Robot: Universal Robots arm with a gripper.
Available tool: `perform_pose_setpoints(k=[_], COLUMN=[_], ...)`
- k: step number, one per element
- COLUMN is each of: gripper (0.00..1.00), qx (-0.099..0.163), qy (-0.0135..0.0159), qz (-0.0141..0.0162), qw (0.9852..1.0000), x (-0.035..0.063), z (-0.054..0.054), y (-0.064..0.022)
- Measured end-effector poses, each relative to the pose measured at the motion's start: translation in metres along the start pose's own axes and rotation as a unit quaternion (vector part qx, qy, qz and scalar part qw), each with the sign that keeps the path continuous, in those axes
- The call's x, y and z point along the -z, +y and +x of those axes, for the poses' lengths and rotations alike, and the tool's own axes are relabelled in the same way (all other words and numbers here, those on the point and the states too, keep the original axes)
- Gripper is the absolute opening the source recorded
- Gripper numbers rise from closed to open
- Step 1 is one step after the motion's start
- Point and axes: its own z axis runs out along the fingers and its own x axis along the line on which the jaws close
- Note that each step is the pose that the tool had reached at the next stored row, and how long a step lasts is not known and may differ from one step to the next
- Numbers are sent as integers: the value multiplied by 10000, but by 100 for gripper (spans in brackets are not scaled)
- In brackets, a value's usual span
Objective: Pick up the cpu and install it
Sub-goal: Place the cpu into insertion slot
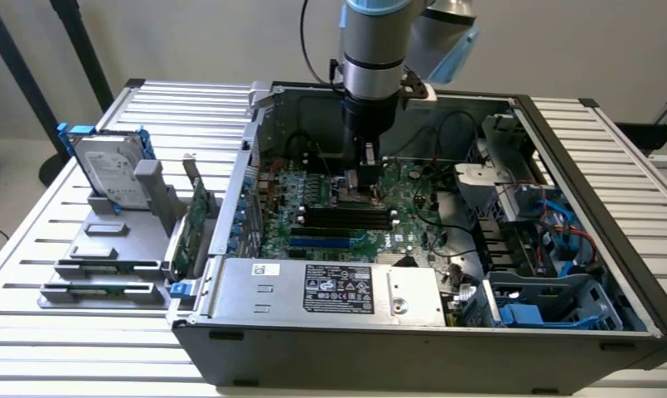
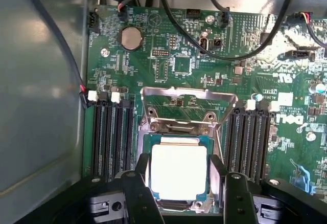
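At centre frame inside the case, my gripper point(image 1: 366, 184) pinches the cpu point(image 2: 179, 170) by 2 edges over the open socket point(image 2: 178, 130); seating it demands square alignment.

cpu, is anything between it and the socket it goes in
Nothing visible does. The small flat square cpu with the shiny silver top is held in the black gripper directly over the socket, and the socket's silver metal retention frame is flipped open, away from it.
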Motion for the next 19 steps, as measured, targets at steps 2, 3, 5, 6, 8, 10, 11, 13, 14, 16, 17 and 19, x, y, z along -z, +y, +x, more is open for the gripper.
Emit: perform_pose_setpoints(k=[2, 3, 5, 6, 8, 10, 11, 13, 14, 16, 17, 19], gripper=[55, 55, 55, 55, 55, 55, 55, 55, 55, 55, 55, 55], qx=[-103, -143, -197, -214, -219, -218, -219, -219, -219, -219, -220, -221], qy=[-5, -6, -9, -11, -10, -9, -6, 7, 15, 29, 37, 48], qz=[-3, -5, -7, -7, -8, -8, -8, -8, -8, -7, -7, -7], qw=[9999, 9999, 9998, 9998, 9998, 9998, 9998, 9998, 9998, 9998, 9998, 9997], x=[-14, -20, -29, -31, -35, -39, -42, -50, -54, -61, -65, -74], z=[-1, -1, -1, -2, -1, -1, -2, -2, -2, -5, -6, -10], y=[-6, -10, -27, -45, -61, -69, -73, -84, -89, -92, -93, -94])
